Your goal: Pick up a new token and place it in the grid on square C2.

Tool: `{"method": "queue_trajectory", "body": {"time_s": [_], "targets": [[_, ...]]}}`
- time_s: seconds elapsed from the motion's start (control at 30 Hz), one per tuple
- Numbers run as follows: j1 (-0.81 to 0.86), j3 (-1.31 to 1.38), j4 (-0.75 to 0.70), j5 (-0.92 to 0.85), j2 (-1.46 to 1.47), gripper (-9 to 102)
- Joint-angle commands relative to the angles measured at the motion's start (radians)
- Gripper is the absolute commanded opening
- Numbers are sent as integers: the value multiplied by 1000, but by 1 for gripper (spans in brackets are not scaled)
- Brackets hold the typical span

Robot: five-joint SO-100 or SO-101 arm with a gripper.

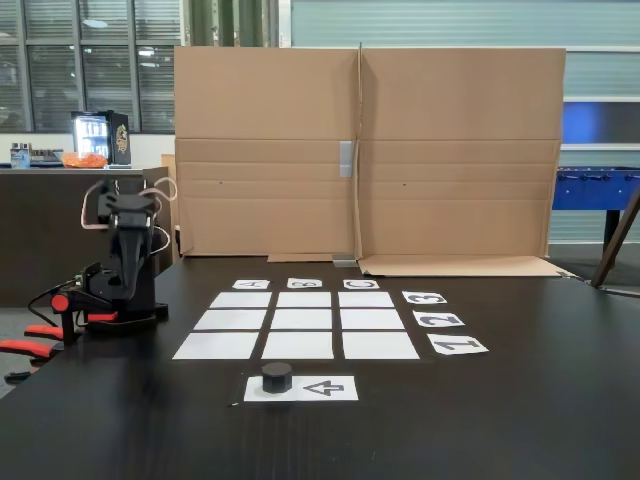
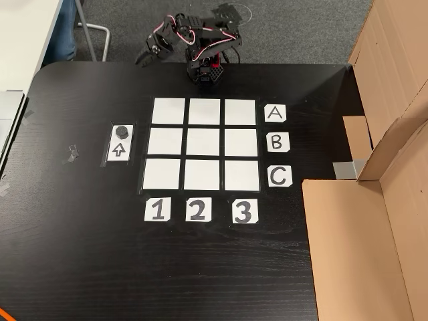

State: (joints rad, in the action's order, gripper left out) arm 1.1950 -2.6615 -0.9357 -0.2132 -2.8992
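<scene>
Black arm (image 1: 125, 255) with red fittings, white servo cables looped around it.

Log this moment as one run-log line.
arm: folded at table edge, gripper state unclear | token: on arrow sheet, untouched | grid: all cells bare | C2: empty | step: pick not started

Cardboard screen (image 1: 370, 160) behind black table (image 1: 520, 410)

Labels A (image 2: 275, 114), B (image 2: 277, 142), C (image 2: 279, 176), 1 (image 2: 157, 210), 2 (image 2: 196, 210), 3 (image 2: 244, 211), arrow sheet (image 2: 120, 150)
</scene>
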Motion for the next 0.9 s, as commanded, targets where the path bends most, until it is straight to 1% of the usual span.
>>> {"method": "queue_trajectory", "body": {"time_s": [0.0, 0.33, 0.47, 0.73, 0.87], "targets": [[-23, 163, -43, -2, 124, 13], [-71, 465, -209, -2, 449, 22], [-91, 597, -287, -2, 574, 30], [-120, 845, -403, -2, 769, 35], [-132, 951, -462, -2, 862, 35]]}}
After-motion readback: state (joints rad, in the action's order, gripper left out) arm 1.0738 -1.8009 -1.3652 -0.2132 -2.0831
